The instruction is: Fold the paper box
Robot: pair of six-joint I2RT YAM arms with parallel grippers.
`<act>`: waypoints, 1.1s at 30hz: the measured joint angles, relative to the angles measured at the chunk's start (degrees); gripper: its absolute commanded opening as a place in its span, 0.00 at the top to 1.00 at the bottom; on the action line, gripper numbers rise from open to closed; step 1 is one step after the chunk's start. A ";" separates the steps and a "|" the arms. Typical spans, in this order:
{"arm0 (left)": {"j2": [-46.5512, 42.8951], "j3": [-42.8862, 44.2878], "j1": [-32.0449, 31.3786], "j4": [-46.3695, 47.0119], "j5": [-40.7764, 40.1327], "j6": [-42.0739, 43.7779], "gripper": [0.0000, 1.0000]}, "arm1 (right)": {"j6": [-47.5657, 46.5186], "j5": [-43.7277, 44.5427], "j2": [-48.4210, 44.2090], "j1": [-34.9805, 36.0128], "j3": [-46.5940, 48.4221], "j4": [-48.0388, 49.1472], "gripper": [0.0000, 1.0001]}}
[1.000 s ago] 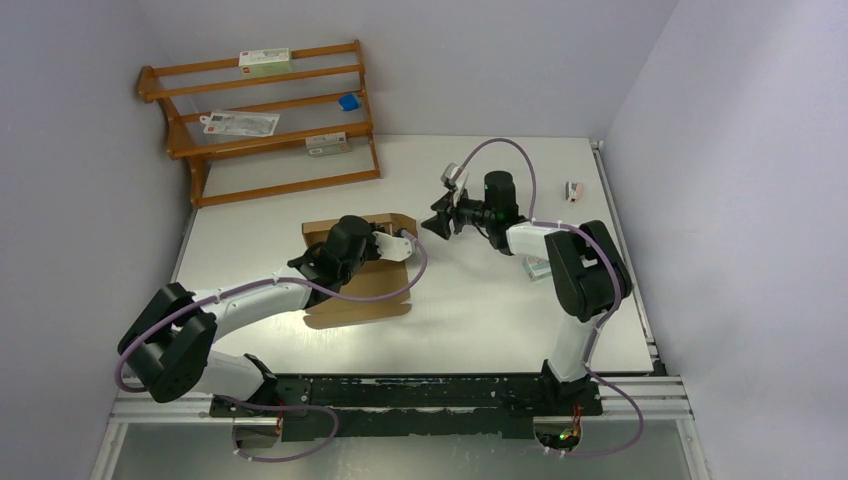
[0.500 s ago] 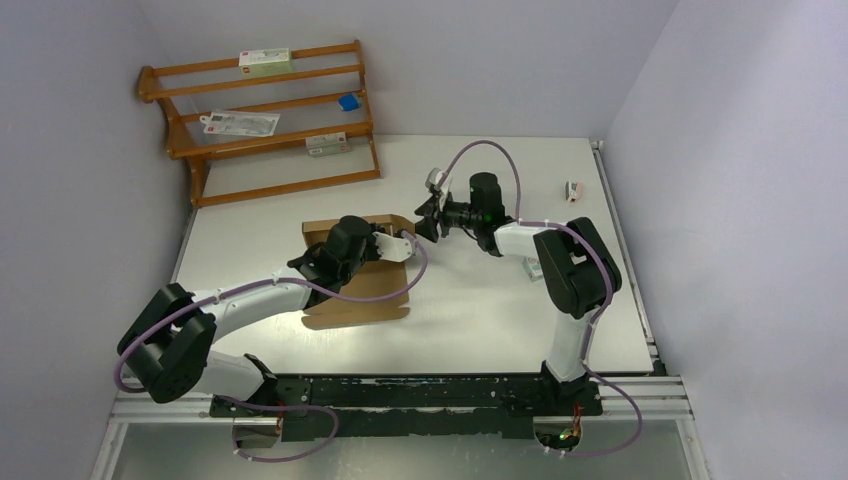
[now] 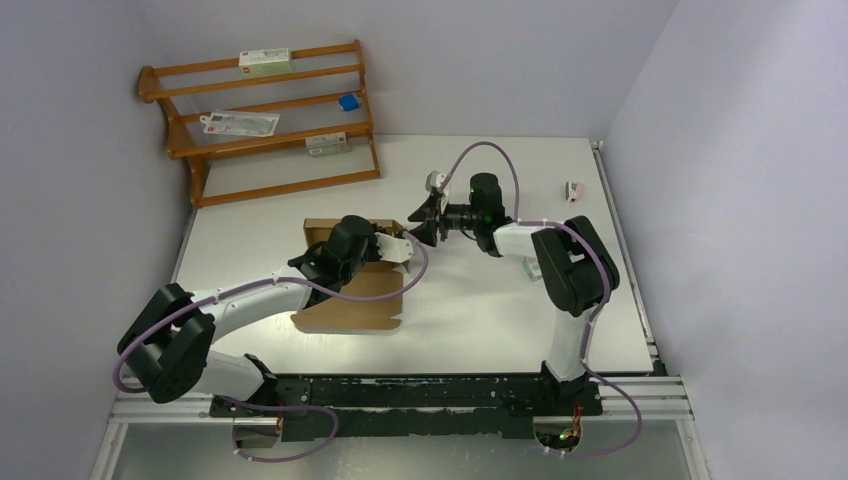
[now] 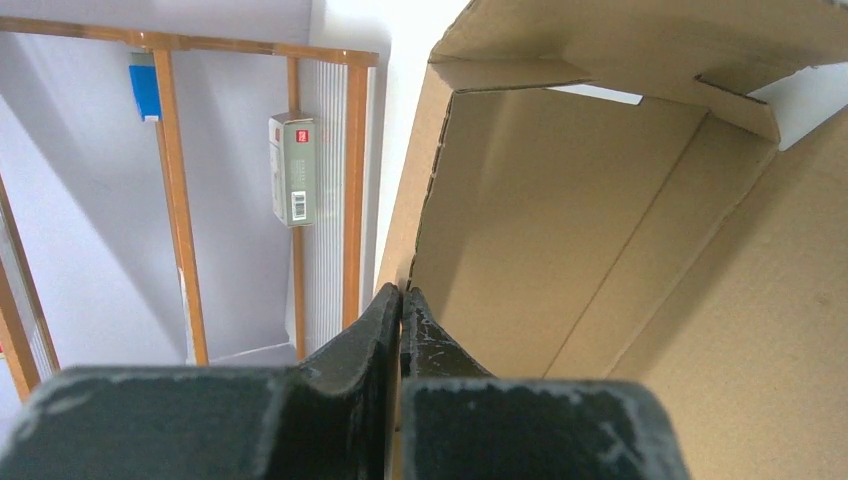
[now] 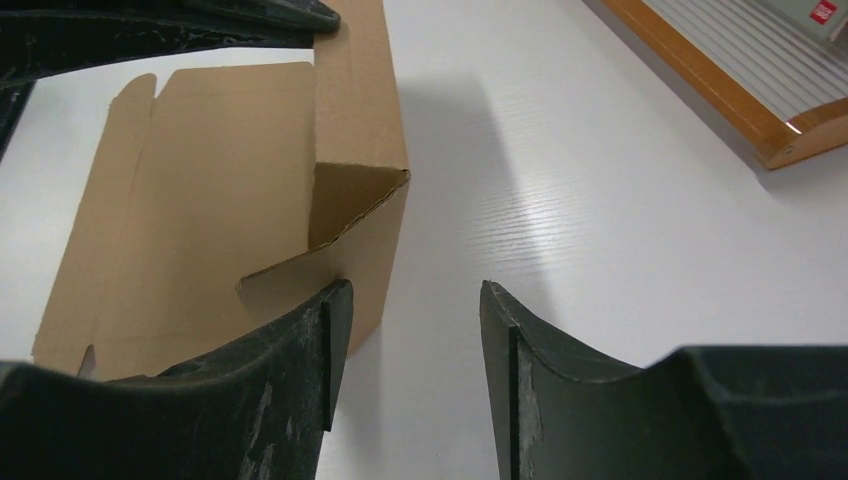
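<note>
The paper box [image 3: 350, 300] is a brown cardboard sheet lying on the white table, with its far wall raised. My left gripper [image 3: 378, 240] is shut on the top edge of that wall. In the left wrist view, the left gripper [image 4: 402, 298] pinches the thin wall edge, and the box [image 4: 600, 250] interior lies to its right. My right gripper [image 3: 425, 222] stands open by the box's right corner. In the right wrist view, the right gripper [image 5: 415, 295] has only bare table between its jaws. One of its fingers [image 5: 300, 350] sits against the folded corner flap of the box [image 5: 200, 200].
A wooden rack [image 3: 260, 120] stands at the back left, holding white cartons and a blue item. It also shows in the wrist views, rack [image 4: 350, 200] and rack [image 5: 740, 110]. A small object [image 3: 573, 190] lies at the back right. A pale carton [image 3: 536, 268] lies under my right arm.
My right gripper has moved left up to the box's right corner and narrowed slightly. The box's flat panel has swung so that its front edge lies squarer and further left.
</note>
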 measured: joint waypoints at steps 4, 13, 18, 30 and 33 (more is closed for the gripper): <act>0.00 0.31 -0.02 -0.37 0.07 -0.39 0.95 | 1.20 -1.38 0.35 0.07 -0.22 0.79 0.43; 0.00 0.90 -0.07 -1.40 0.37 -1.66 0.95 | 2.67 -1.55 0.66 1.73 -1.33 1.90 0.39; -0.02 1.07 -0.13 -2.03 0.44 -2.36 0.95 | 3.45 0.42 0.63 3.02 -2.16 2.91 0.37; -0.79 2.45 -0.61 -5.92 0.76 -4.66 0.95 | 7.13 7.93 0.63 5.55 -7.37 10.51 0.36; -0.87 2.80 -0.76 -6.82 0.81 -5.09 0.95 | 8.85 10.05 0.63 5.90 -9.55 14.38 0.36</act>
